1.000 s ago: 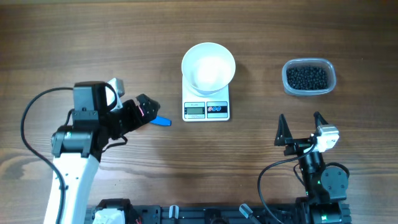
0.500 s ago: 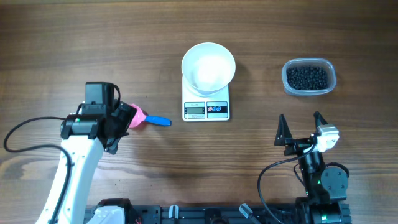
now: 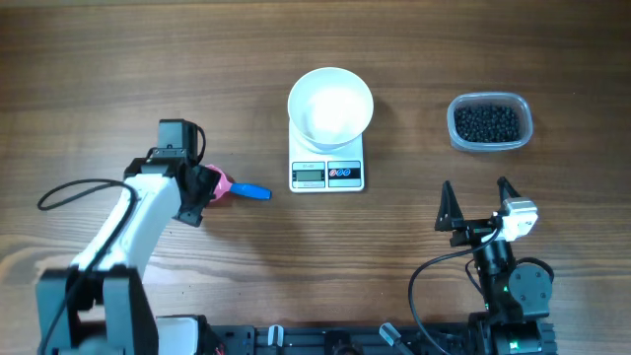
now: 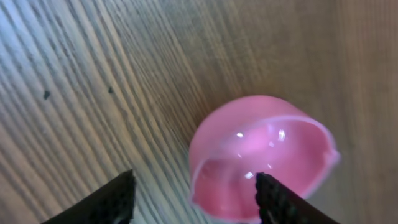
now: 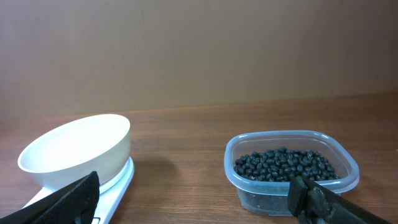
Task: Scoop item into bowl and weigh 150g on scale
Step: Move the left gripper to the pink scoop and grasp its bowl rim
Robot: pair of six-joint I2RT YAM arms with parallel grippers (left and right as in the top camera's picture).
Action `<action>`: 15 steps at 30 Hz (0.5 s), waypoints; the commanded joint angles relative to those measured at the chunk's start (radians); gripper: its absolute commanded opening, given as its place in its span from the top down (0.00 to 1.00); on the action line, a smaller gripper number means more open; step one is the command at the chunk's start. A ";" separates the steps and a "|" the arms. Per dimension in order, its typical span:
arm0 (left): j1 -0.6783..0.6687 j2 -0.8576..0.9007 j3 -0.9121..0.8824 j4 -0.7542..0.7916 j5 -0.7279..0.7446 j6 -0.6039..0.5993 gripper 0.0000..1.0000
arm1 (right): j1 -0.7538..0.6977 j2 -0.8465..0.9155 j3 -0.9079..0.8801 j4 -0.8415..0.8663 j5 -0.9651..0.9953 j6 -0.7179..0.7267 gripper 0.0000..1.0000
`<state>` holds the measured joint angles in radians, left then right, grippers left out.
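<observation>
Reaching over the scoop (image 3: 240,188), your left hand (image 3: 204,185) sits right above its pink cup (image 4: 261,155), fingers parted with only one wall of the cup between them. One finger (image 4: 118,199) stands clear of the cup wall; the other (image 4: 277,199) is over the cup's opening, and you cannot tell from here whether it touches. Nothing is clamped yet.

The scoop lies flat on the worktop (image 3: 148,59), its long axis running across the robot's front: cup under your left hand, blue handle (image 3: 256,192) pointing toward the scale (image 3: 327,176). You are straddling the cup's wall, not the handle, so judge whether that hold will let you dip it.

The pellets (image 3: 486,122) are well apart from this hand, in the clear tub (image 3: 529,123) on the far right. The scale and the empty white bowl (image 3: 330,108) on it stand between scoop and tub, so a carry across has to clear the bowl's rim.

Your right hand (image 3: 475,189) is nearer the tub, spread wide, holding nothing
</observation>
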<state>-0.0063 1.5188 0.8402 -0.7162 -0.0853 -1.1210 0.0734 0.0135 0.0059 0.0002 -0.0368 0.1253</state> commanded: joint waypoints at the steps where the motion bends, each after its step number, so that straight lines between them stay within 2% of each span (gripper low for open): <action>1: 0.003 0.070 -0.011 0.031 -0.021 -0.044 0.43 | 0.004 -0.004 -0.001 0.002 -0.012 -0.018 0.00; 6: 0.003 0.116 -0.011 0.060 -0.021 -0.044 0.67 | 0.004 -0.004 -0.001 0.002 -0.012 -0.018 0.00; 10: 0.003 0.121 -0.012 0.082 -0.021 -0.044 0.96 | 0.004 -0.004 -0.001 0.002 -0.012 -0.018 0.00; 15: 0.003 0.121 -0.012 0.089 -0.021 -0.043 0.96 | 0.004 -0.004 -0.001 0.002 -0.012 -0.018 0.00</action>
<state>-0.0063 1.6299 0.8383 -0.6304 -0.0856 -1.1614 0.0734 0.0135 0.0063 0.0002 -0.0368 0.1253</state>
